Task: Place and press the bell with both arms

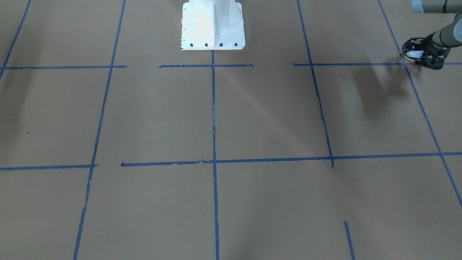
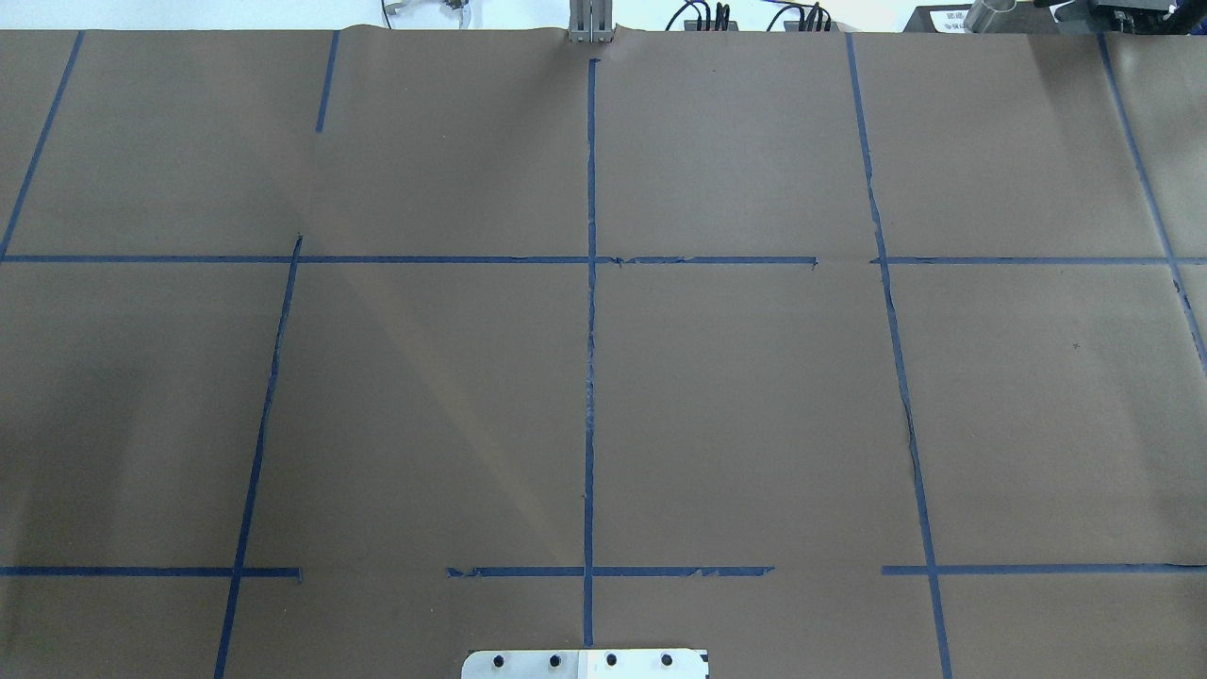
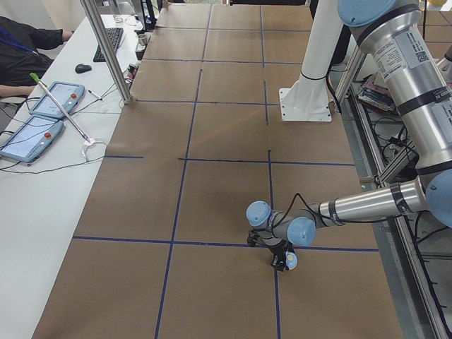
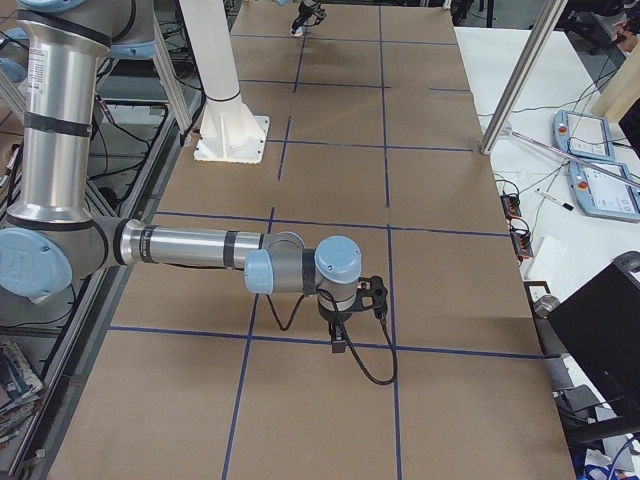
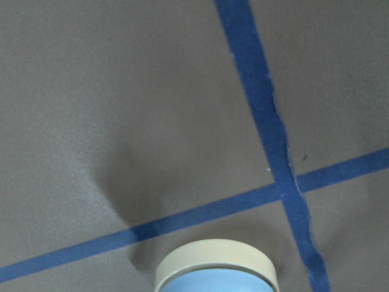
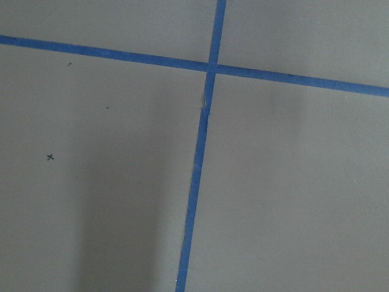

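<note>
1. Pick-up: treat this step as not finished. The black two-finger left end effector [image 1: 419, 53] is still closing around the small light-blue dome-shaped bell [image 5: 216, 269] with the cream round base.
2. Bell location: the bell sits between those fingers at the robot's left end of the brown paper-covered desk [image 2: 424, 396], near a crossing of the blue tape lines [image 5: 267, 140]. The left wrist view shows a shadow on the paper beside the bell. You cannot tell from these views whether the base touches the desk.
3. Placing: judge this step as not finished. The pick-up comes first, and the bell is outside the overhead view, well apart from the middle of the desk.
4. Right side: the grey-and-silver right arm [image 4: 190, 247] reaches out low at the opposite end, with the right end effector [image 4: 340, 338] pointing down at a tape crossing. It shows only in a side view, so you cannot tell whether its fingers are spread or pressed together. The right wrist view shows only paper and tape.
5. Remaining work: pick the bell up, set it down, release it, then press its top. The right end effector is well apart from the bell.
</note>
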Robot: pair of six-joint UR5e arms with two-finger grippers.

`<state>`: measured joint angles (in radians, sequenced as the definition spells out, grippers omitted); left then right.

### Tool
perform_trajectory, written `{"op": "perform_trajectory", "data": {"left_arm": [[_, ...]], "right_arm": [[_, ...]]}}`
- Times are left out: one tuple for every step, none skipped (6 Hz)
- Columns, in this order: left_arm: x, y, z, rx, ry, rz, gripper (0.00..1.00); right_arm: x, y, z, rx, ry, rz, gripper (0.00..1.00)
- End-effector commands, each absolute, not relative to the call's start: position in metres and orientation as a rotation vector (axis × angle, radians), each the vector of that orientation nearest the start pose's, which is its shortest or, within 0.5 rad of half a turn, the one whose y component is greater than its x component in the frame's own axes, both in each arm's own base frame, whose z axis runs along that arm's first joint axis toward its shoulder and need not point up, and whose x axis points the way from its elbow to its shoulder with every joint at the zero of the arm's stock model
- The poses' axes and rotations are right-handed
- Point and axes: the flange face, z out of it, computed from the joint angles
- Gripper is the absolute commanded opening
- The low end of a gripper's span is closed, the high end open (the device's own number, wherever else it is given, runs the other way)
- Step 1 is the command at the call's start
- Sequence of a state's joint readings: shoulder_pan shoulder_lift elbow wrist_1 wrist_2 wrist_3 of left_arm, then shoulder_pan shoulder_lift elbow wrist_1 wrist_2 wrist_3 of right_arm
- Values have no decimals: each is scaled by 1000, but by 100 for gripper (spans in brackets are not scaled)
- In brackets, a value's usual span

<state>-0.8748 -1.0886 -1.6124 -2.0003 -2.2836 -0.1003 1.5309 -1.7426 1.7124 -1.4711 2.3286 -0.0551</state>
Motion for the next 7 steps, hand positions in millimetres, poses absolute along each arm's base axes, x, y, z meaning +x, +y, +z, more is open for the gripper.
{"op": "perform_trajectory", "data": {"left_arm": [[119,-254,750,-216,684,580,7],[116,-269,702,-126,717,549,7],[93,-298,665,-51,741,428,7],[100,-332,621,-25,744,396,5],[104,-357,580,11,756,329,2],[118,-389,548,44,779,246,1],[142,-434,509,54,791,206,1]], "right_arm": [[48,-427,656,77,-757,-117,100],[48,-427,656,77,-757,-119,100],[48,-427,655,77,-759,-119,100],[48,-427,655,78,-759,-120,100],[48,-427,651,96,-758,-141,100],[48,-428,640,117,-759,-140,100],[47,-428,641,114,-761,-134,100]]}}
